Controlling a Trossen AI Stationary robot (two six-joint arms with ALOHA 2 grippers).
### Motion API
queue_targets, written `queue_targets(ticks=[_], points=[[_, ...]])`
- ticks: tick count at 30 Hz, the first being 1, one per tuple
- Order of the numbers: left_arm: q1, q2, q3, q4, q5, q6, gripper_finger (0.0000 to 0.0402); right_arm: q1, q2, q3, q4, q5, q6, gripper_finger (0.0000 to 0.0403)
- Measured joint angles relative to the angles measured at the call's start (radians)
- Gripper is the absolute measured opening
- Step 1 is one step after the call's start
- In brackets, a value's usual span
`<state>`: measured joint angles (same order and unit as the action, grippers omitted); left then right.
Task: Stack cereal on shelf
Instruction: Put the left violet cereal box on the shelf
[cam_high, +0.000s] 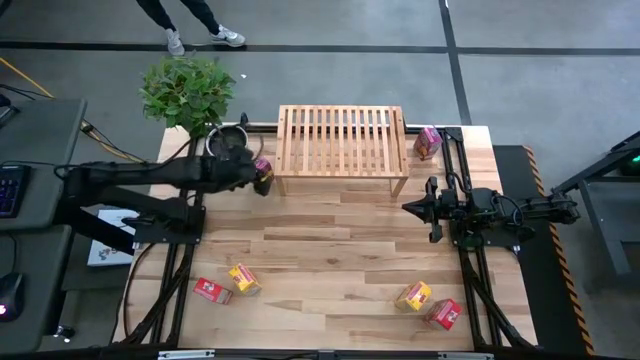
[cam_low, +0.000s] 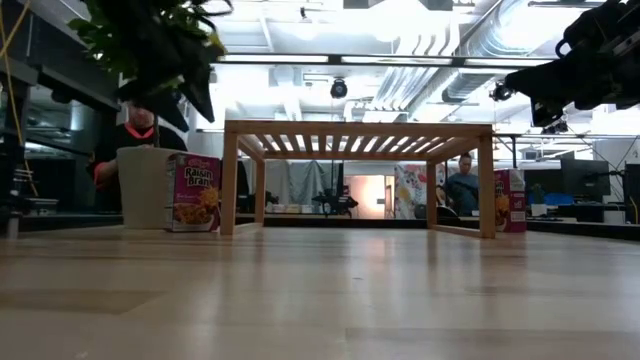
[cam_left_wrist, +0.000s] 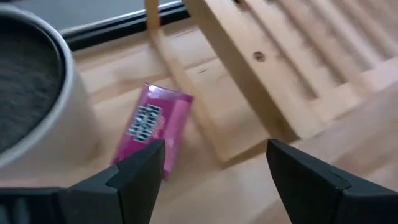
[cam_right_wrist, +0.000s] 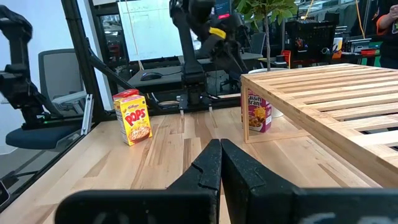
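The left claw (cam_left_wrist: 214, 165) hangs spread wide and empty above a pink cardboard box (cam_left_wrist: 155, 127), just beside the slatted wooden shelf (cam_left_wrist: 292, 68); the right claw (cam_right_wrist: 221, 165) is pressed together.

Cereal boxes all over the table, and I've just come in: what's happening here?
A two-armed robot is meant to stack cereal on the shelf, whose top is bare. The left gripper hangs open above a pink box standing on the table beside the shelf's leg and a plant pot. The right gripper waits shut by the shelf's other end. Another pink box stands beside that end; the yellow and red boxes lie at the near edge.
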<state>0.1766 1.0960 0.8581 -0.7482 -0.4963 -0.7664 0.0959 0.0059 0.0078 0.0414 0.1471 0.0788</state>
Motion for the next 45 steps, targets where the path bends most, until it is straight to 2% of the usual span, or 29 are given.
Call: queue_targets(ticks=[4, 9, 21, 25, 29, 38, 41, 45], points=[[0.056, 0.109, 0.098, -0.123, 0.013, 0.062, 0.0272, 0.0, 0.0, 0.0, 0.0, 0.0, 0.0, 0.0], [0.118, 0.168, 0.115, -0.146, 0.054, 0.117, 0.0272, 0.0, 0.0, 0.0, 0.0, 0.0, 0.0, 0.0], [0.302, 0.176, 0.111, -0.104, 0.267, 0.383, 0.0272, 0.0, 0.0, 0.0, 0.0, 0.0, 0.0, 0.0], [0.337, 0.176, 0.079, -0.089, 0.304, 0.436, 0.0271, 0.0, 0.0, 0.0, 0.0, 0.0, 0.0, 0.0], [0.355, 0.176, 0.043, -0.088, 0.375, 0.448, 0.0271, 0.0, 0.0, 0.0, 0.0, 0.0, 0.0, 0.0], [0.353, 0.176, 0.034, -0.059, 0.383, 0.487, 0.0269, 0.0, 0.0, 0.0, 0.0, 0.0, 0.0, 0.0], [0.353, 0.176, 0.034, -0.068, 0.383, 0.468, 0.0253, 0.0, 0.0, 0.0, 0.0, 0.0, 0.0, 0.0], [0.344, 0.176, 0.034, -0.068, 0.382, 0.439, 0.0209, 0.0, 0.0, 0.0, 0.0, 0.0, 0.0, 0.0]])
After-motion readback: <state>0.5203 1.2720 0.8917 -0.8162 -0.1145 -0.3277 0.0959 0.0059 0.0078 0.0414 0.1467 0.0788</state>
